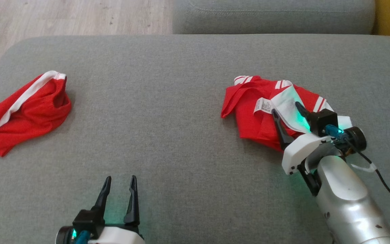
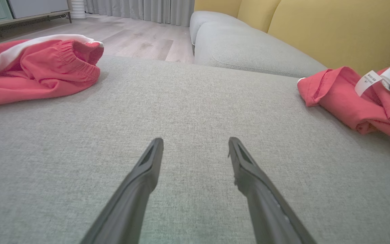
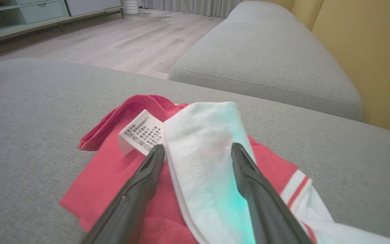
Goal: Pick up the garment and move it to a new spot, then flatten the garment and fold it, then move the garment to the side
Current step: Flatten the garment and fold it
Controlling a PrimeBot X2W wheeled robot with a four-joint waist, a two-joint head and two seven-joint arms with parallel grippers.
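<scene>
A crumpled red garment with white striped trim and a white care label lies on the right of the grey cushion. My right gripper rests over its near side, open. In the right wrist view the right gripper has its fingers standing apart on either side of a raised white fold of the garment, not pinching it. My left gripper is open and empty over bare cushion near the front edge. The left wrist view shows the left gripper with the garment far to its right.
A second red piece of clothing with a white band lies at the cushion's left edge. Another grey sofa seat sits behind, with a yellow backrest to the right. Wooden floor shows at the far left.
</scene>
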